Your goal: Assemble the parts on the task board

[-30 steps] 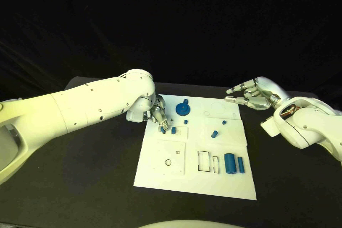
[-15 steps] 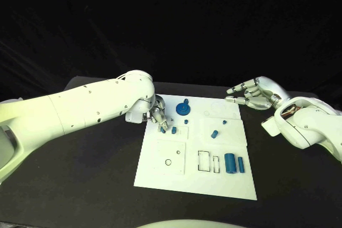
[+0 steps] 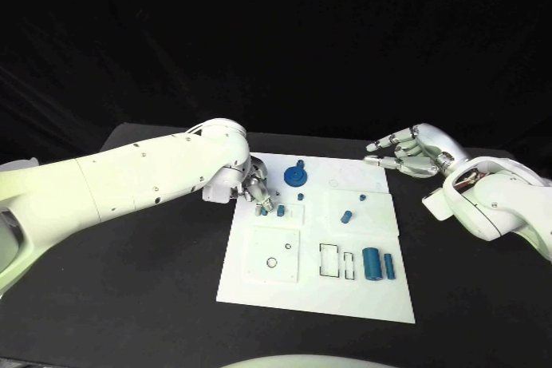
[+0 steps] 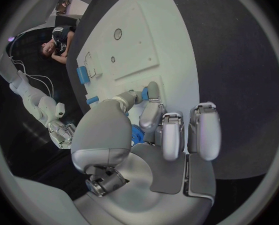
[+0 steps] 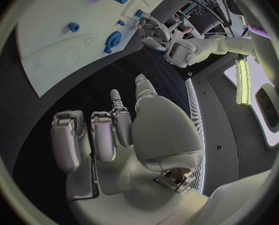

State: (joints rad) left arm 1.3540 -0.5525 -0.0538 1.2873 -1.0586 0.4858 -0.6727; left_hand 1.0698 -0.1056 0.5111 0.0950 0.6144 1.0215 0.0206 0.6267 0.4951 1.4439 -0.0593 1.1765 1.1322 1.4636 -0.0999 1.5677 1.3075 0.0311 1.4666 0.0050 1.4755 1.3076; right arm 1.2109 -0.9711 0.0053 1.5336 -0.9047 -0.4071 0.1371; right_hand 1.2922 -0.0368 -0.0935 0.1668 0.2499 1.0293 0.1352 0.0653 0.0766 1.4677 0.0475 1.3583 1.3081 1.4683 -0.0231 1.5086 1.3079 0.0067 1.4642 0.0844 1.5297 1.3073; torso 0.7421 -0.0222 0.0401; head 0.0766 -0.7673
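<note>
Parts sat scattered over the task board [image 3: 288, 260] mid-desk, so assembly looked far from finished. Left hand [image 3: 255, 191] pinched a small blue part [image 3: 263, 211] at the board's upper left corner. Right hand [image 3: 411, 154] hovered beyond the board's far right corner, fingers loosely curled, holding nothing. No writing was legible.

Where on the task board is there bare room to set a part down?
The near edge of the task board, below the large blue cylinder, is bare. The far left is crowded: the left hand sits over small pegs beside the blue gear.
</note>
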